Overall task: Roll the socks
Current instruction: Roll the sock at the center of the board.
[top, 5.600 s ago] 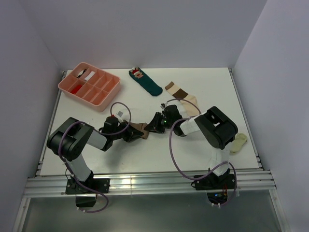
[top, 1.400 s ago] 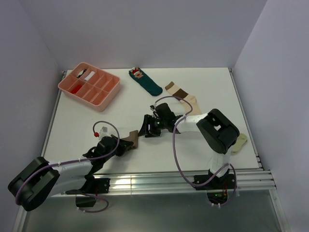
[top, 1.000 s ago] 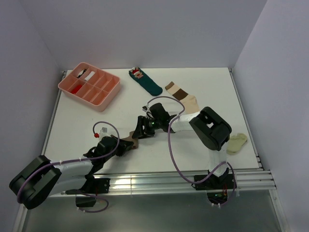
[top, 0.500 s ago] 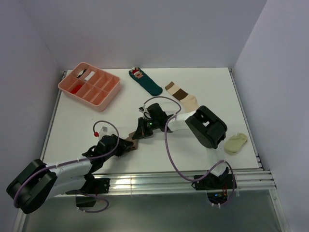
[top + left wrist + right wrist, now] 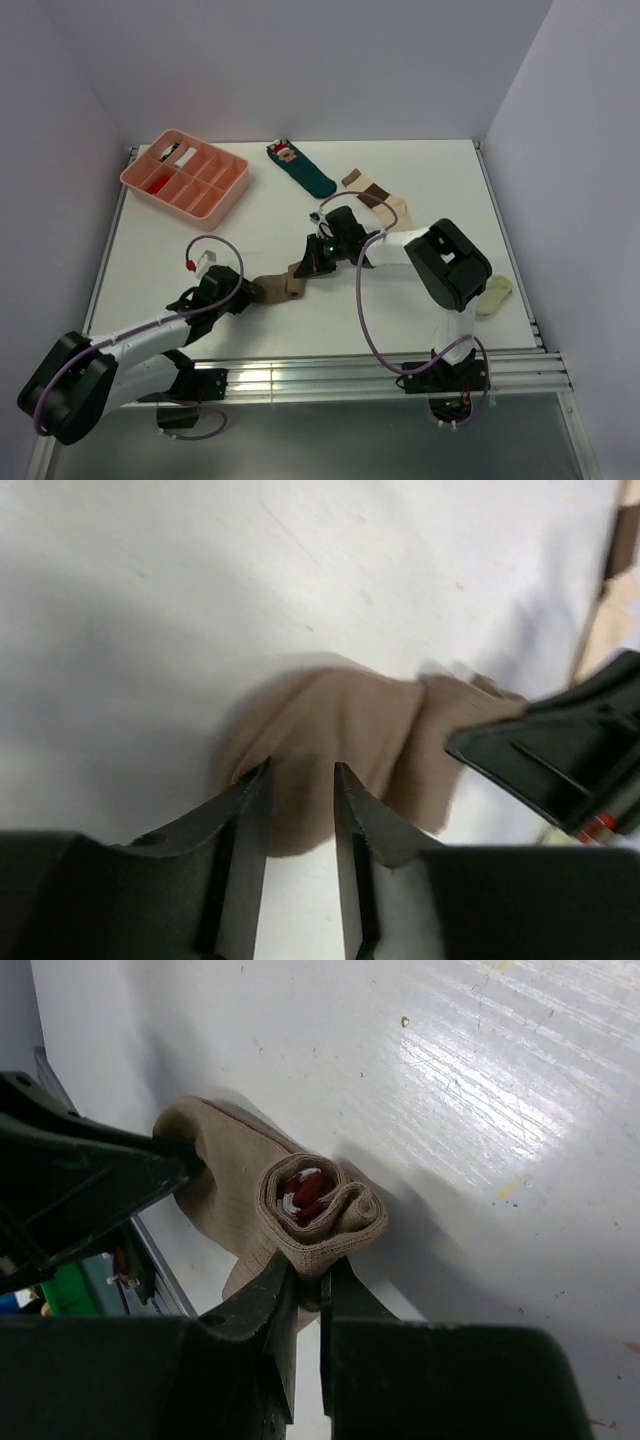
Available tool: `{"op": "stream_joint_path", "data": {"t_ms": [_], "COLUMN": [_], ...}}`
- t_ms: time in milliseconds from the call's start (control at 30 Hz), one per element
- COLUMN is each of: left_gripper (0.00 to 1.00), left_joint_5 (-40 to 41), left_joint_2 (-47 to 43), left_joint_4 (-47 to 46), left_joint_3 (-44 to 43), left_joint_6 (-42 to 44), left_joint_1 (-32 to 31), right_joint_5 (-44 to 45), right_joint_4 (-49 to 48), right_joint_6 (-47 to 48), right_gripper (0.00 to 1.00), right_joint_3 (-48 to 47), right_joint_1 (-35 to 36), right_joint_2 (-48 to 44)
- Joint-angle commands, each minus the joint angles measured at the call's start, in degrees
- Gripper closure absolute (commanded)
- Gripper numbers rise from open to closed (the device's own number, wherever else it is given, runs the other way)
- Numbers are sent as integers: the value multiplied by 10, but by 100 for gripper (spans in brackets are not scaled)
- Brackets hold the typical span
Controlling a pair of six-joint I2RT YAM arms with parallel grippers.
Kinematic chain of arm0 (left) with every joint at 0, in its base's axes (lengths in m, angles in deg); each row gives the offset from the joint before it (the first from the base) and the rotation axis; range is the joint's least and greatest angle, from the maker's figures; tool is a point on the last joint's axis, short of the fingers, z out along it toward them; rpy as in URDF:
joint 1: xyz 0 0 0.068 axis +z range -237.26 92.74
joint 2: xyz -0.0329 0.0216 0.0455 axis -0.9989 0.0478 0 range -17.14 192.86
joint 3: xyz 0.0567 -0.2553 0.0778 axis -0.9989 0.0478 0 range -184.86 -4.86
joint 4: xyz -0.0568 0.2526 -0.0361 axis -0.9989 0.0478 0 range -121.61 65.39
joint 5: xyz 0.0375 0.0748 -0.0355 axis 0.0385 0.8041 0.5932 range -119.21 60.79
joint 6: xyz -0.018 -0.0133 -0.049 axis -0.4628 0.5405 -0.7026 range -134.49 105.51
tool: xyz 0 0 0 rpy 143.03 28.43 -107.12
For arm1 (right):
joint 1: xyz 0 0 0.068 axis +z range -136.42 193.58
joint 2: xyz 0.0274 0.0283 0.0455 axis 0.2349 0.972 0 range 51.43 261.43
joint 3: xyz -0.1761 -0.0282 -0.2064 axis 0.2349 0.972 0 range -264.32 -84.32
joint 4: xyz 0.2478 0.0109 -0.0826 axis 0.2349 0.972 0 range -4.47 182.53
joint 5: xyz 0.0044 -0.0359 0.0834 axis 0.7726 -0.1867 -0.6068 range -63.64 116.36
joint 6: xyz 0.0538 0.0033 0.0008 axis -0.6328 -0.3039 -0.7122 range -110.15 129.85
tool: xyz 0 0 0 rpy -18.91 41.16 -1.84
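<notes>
Two grippers meet at the tan sock (image 5: 278,288) on the table (image 5: 140,235): right gripper (image 5: 304,1278) pinches its rolled end, left gripper (image 5: 300,780) jaws stand apart astride the flat end; banded sock (image 5: 378,198) lies farther back

Top camera high behind my bases, looking down over the whole table (image 5: 430,170), left wrist camera close past my left gripper (image 5: 302,770) onto the tan sock (image 5: 350,715), right wrist camera closer past my right gripper (image 5: 305,1268), same sock in all three
</notes>
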Motion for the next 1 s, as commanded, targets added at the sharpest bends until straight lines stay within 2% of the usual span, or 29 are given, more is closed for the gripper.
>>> {"op": "stream_joint_path", "data": {"t_ms": [0,100,133,333,500,700,833,967], "left_gripper": [67,75,85,93,99,99,99,94], "left_joint_5": [-8,-9,-11,-22,-40,-65,-116,-101], "left_joint_2": [49,108,146,194,247,277,259,237], "left_joint_4": [-13,-15,-17,-18,-6,-34,-105,-98], "left_joint_3": [-36,-65,-84,-126,-183,-182,-157,-169], "left_joint_6": [48,68,86,119,149,156,170,191], "left_joint_1": [17,26,43,80,100,101,101,84], "right_joint_5": [26,30,39,69,48,60,83,98], "right_joint_4": [18,24,31,59,28,24,32,78], "right_joint_6": [30,35,41,59,39,34,32,50], "right_gripper": [100,100,100,100,100,100,100,100], "right_joint_3": [15,19,22,30,57,64,62,36], "right_joint_1": [1,1,-1,-7,-27,-29,-28,-20], "right_joint_2": [-27,-34,-44,-75,-104,-111,-95,-68]}}
